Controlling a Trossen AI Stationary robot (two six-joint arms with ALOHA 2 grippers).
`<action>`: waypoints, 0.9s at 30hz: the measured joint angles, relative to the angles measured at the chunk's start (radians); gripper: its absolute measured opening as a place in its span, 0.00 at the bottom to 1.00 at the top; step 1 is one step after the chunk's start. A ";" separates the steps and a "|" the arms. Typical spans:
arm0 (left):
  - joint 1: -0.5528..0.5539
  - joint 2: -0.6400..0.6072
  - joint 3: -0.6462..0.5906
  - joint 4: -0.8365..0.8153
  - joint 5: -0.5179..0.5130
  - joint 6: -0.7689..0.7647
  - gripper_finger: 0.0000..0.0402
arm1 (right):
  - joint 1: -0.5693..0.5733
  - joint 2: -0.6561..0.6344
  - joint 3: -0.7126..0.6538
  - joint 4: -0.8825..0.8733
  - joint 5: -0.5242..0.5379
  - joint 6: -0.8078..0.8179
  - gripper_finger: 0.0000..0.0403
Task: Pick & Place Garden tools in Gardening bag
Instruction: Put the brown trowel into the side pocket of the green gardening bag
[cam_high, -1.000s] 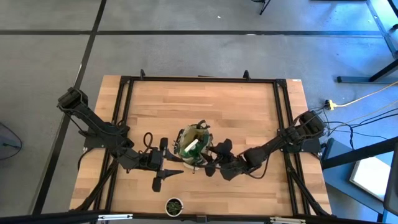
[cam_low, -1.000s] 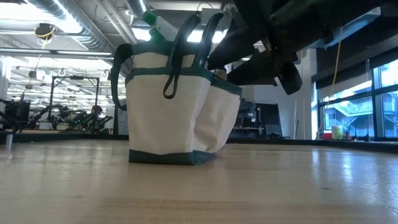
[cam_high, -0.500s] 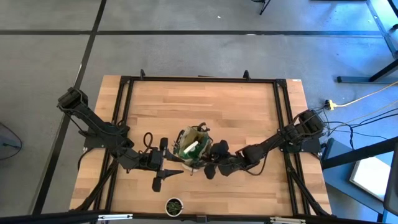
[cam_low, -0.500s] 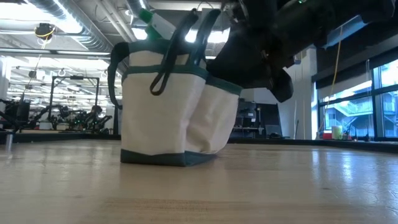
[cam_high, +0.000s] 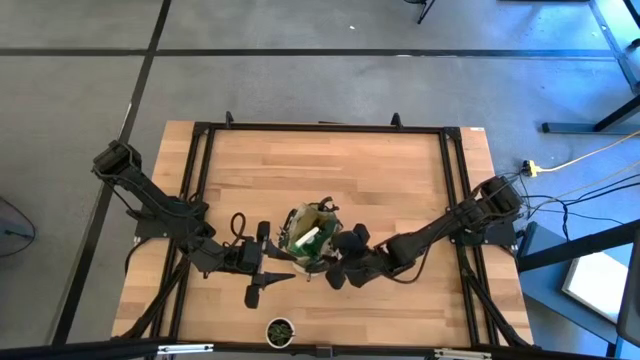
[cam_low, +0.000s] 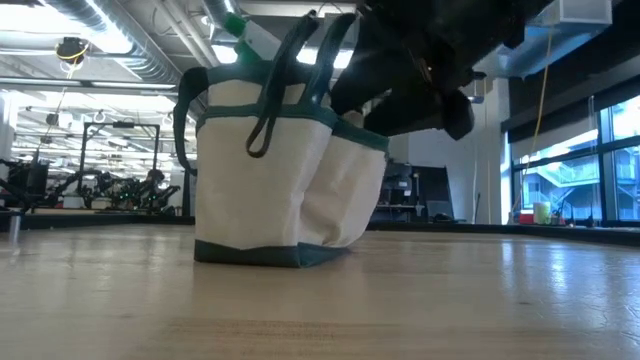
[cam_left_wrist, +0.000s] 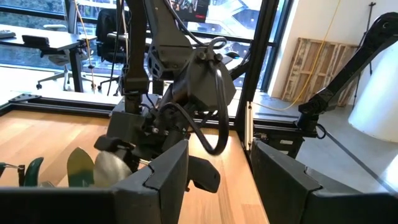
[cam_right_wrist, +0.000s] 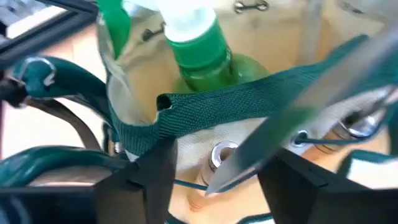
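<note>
Wooden table (cam_high: 330, 170): gardening bag (cam_high: 308, 238) mid-front, potted plant (cam_high: 280, 330) at front edge.

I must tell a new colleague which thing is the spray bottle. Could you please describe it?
Find the fabric gardening bag in the middle of the wooden table. The spray bottle stands inside its mouth. Only it is bright green plastic with a white top; the neighbouring tools are metal.

Bright even overhead light, soft shadows, right wrist close-up blurred

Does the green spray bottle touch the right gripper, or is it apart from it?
Apart. In the right wrist view the green spray bottle stands inside the gardening bag, beyond its teal rim, while the right gripper is outside that rim.
</note>
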 joint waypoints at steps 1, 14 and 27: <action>0.000 0.000 0.000 0.000 0.000 0.000 0.43 | 0.003 0.000 0.007 -0.027 0.004 0.010 0.55; 0.000 0.000 0.000 0.000 0.000 0.000 0.43 | 0.032 -0.001 0.056 -0.108 0.005 0.011 0.62; 0.000 0.000 0.000 0.000 0.000 0.000 0.43 | 0.033 -0.001 0.069 -0.152 -0.066 0.022 0.62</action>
